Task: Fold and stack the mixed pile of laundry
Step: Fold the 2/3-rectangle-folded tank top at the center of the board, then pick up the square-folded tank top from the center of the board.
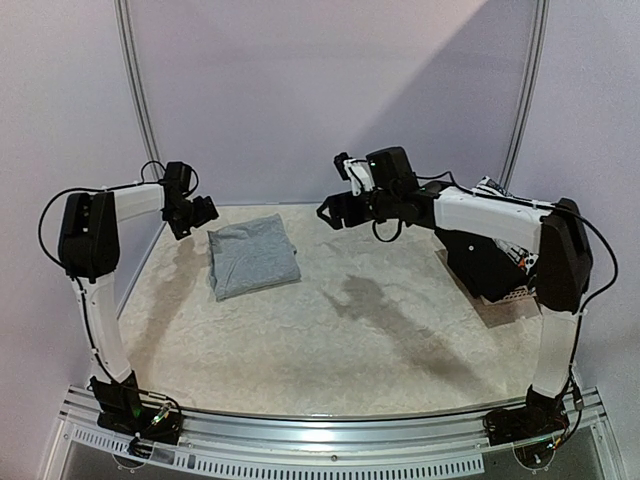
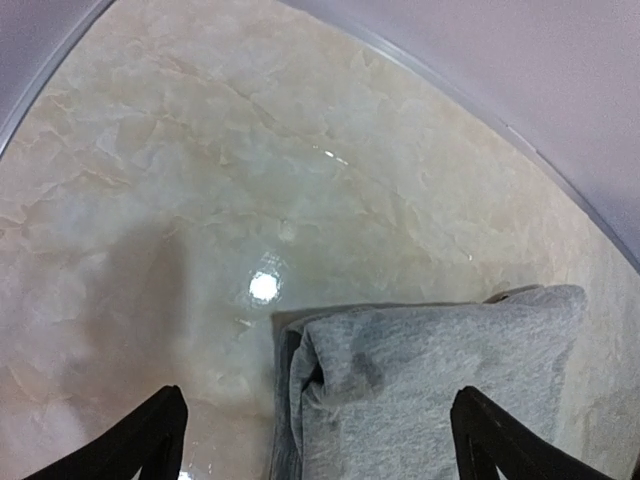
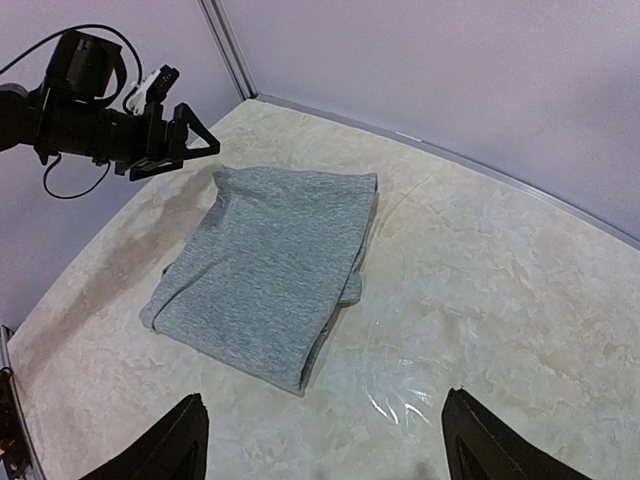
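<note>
grey garment (image 1: 254, 256) folded flat, lying far left

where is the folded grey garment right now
The folded grey garment lies flat on the table, left rear in the top view, just right of the open left tool, not touching it.

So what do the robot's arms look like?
Both the left arm and the right arm have white tube-shaped parts joined by chunky black joints. Thin black cables loop along them. The fingers are black and pointy.
</note>
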`<action>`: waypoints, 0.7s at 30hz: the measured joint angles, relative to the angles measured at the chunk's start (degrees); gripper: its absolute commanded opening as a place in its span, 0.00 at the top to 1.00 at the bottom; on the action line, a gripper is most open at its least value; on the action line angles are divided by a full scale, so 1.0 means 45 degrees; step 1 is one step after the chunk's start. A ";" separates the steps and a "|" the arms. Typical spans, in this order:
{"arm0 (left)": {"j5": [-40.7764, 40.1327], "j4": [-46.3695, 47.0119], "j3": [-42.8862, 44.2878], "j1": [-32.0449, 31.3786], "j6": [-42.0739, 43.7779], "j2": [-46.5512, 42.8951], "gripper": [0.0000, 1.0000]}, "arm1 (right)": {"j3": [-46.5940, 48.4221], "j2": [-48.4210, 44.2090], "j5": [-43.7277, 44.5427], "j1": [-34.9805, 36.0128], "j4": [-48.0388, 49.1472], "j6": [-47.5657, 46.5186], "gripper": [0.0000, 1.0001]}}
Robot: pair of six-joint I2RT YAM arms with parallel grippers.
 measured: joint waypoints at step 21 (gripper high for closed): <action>-0.0253 -0.1015 -0.2089 -0.1175 0.1681 -0.0680 0.41 | -0.6416 -0.5095 0.0544 0.0092 0.0607 0.1258 0.16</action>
